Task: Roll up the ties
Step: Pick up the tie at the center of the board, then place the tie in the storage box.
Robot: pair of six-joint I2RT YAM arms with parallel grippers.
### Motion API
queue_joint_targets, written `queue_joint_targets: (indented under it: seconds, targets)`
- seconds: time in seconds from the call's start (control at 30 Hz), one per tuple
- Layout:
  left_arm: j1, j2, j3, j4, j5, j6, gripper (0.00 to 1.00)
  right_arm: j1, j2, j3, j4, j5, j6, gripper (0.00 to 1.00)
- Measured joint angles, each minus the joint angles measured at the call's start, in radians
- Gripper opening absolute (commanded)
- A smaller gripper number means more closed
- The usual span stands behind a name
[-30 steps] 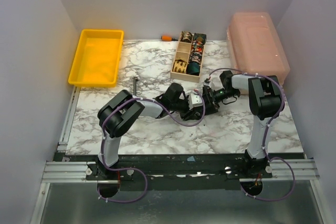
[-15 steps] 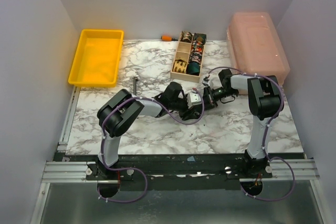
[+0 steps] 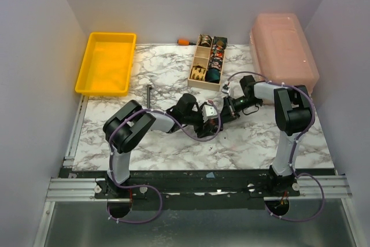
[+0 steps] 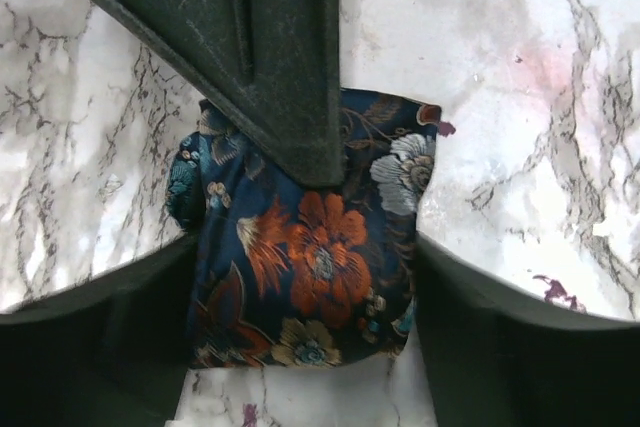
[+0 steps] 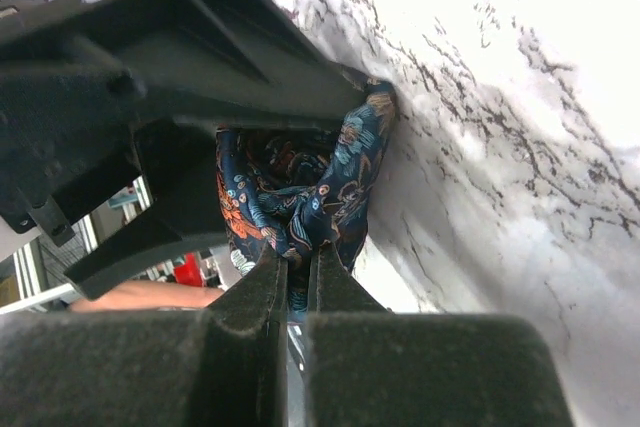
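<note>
Tie: I have the floral tie [image 4: 305, 247] wound into a short, fat coil. It is lying on the marble table [image 3: 254, 137] about mid-table, just on the near side of the wooden box [image 3: 195, 57].

Why both arms meet here: as I read it, the coil would spring loose if nothing held its outer layer. So one gripper pinches the fabric while the other brackets the bundle.

Right gripper [image 5: 297, 257]: the fingers are pressed together on a fold of the tie at the coil's edge. Only a thin layer of cloth is between them. From the left wrist view, this gripper's fingers [image 4: 285, 67] reach over the top of the coil.

Left gripper [image 4: 300, 282]: the fingers are spread wide, one on each flank of the coil. They sit right beside the cloth, but I see no squeeze or dent in it. I judge this one to be released and straddling the coil, not gripping it.

Box: several compartments already hold coiled ties [image 3: 214, 75]. One compartment on the left side looks free.

Stage: I judge the rolling of this tie to be done or nearly done. The coil has not yet gone to the box.

Risk: the right pinch holds only the outer wrap, so lifting by it alone could let the coil unwind.
</note>
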Motion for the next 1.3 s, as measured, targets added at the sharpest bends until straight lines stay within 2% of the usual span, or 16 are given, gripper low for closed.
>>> queue_joint_targets:
  seconds: [0.03,0.07,0.1,0.13,0.17,0.27,0.43,0.6,0.73,0.87,0.93,1.0,1.17,1.3]
  targets:
    - [-0.003,0.005,0.011,-0.011,0.000,0.010,0.38,0.000,-0.004,0.000,-0.011,0.004,-0.007,0.00]
    - [-0.007,0.013,0.028,-0.029,-0.005,0.023,0.32,0.001,-0.008,0.000,-0.021,0.008,-0.014,0.00]
    - [-0.010,0.017,0.040,-0.047,-0.005,0.030,0.32,0.001,-0.011,0.001,-0.030,0.012,-0.018,0.00]
    - [-0.013,0.018,0.055,-0.076,-0.002,0.042,0.40,0.000,-0.014,0.005,-0.038,0.017,-0.023,0.00]
    - [-0.017,0.018,0.065,-0.091,-0.002,0.048,0.61,-0.002,-0.018,0.011,-0.048,0.023,-0.030,0.00]
    - [-0.023,-0.011,0.068,-0.139,-0.010,0.069,0.97,0.001,-0.020,0.040,-0.100,0.049,-0.056,0.00]
    - [0.001,-0.177,0.020,-0.274,-0.018,0.049,0.98,0.010,-0.020,0.169,-0.230,0.147,-0.123,0.00]
    - [0.098,-0.405,0.011,-0.397,0.003,-0.024,0.98,0.008,-0.017,0.403,-0.372,0.270,-0.214,0.00]
    - [0.172,-0.565,-0.006,-0.502,0.002,-0.046,0.98,0.008,0.028,0.722,-0.475,0.369,-0.269,0.00]
    - [0.209,-0.707,-0.050,-0.587,-0.022,-0.051,0.98,0.016,0.171,1.134,-0.525,0.465,-0.293,0.00]
    - [0.227,-0.767,-0.089,-0.619,-0.049,-0.055,0.98,0.025,0.236,1.287,-0.518,0.528,-0.301,0.00]
    - [0.248,-0.808,-0.126,-0.636,-0.069,-0.060,0.98,0.044,0.258,1.327,-0.488,0.602,-0.311,0.00]
    - [0.327,-0.895,-0.208,-0.718,-0.098,-0.066,0.98,0.152,0.251,1.238,-0.350,0.781,-0.336,0.00]
    - [0.369,-0.934,-0.231,-0.748,-0.104,-0.070,0.98,0.217,0.276,1.235,-0.245,0.874,-0.336,0.00]
